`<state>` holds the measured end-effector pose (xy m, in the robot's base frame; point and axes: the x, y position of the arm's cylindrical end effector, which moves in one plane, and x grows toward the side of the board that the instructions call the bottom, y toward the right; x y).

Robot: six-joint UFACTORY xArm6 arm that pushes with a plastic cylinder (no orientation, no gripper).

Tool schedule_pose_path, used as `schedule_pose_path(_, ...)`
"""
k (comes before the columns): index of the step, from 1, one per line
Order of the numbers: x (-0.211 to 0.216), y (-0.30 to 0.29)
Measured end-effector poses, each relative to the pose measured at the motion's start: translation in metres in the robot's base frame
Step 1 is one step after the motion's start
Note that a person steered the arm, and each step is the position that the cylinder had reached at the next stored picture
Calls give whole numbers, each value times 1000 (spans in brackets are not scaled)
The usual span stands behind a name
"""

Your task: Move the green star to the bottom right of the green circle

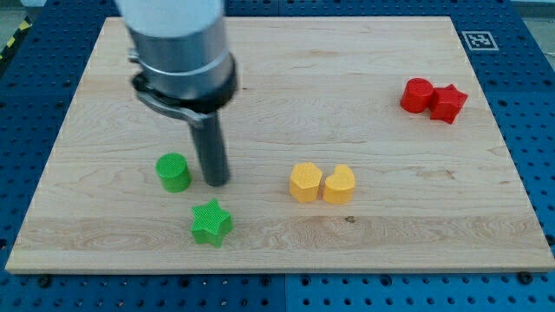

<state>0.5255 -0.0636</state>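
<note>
Standing beside green circle, my tip, green star below

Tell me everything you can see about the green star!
The green star is a small chunky block with stubby rounded points and a flat top, plain bright green like plastic or painted wood. It lies flat on the pale wooden board, near the view's bottom left. Nothing touches it. The green circle sits up and to its left, with a gap between them. My tip rests just above the star, beside the circle, also not touching it.
</note>
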Motion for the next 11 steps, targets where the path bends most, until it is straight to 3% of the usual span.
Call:
schedule_pose_path(1, 36, 32)
schedule_pose_path(4, 55, 59)
schedule_pose_path(6, 93, 64)
schedule_pose_path(11, 84, 5)
